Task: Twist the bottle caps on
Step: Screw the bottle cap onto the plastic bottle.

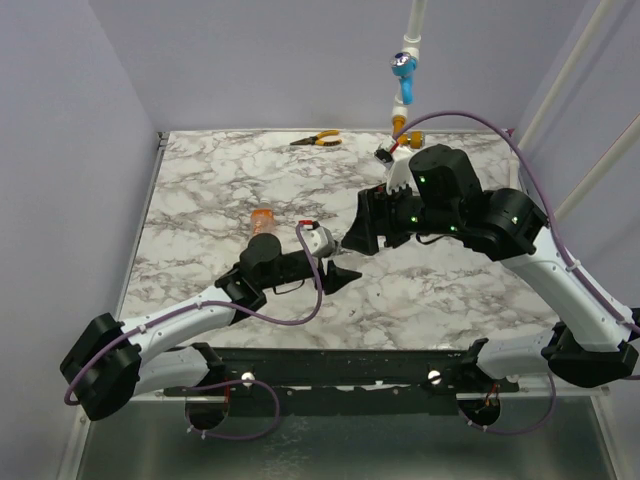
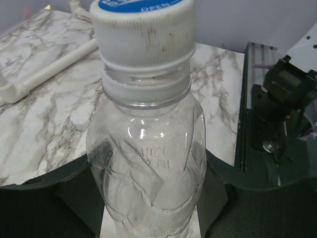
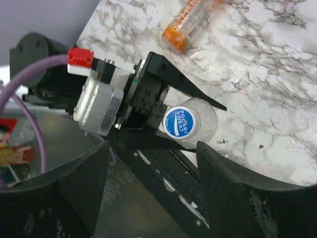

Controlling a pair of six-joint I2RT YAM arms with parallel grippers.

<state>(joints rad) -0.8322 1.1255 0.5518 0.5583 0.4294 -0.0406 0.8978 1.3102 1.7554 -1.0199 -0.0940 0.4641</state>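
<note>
On the left half of the table (image 1: 200,170), we note the orange bottle (image 1: 262,218) lying on its side, its closure not readable. Just right of it, the left gripper (image 1: 340,268) is clamped on the clear bottle (image 2: 148,163). A white cap (image 2: 143,34) sits on its neck, tightness unknown. The right gripper (image 3: 158,183) hangs over that cap, jaws apart, not touching. Count: two bottles, one cap seen. We judge final tightening pending.

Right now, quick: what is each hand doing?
Left hand: closed on the clear bottle.
Right hand: open, holding nothing.
</note>
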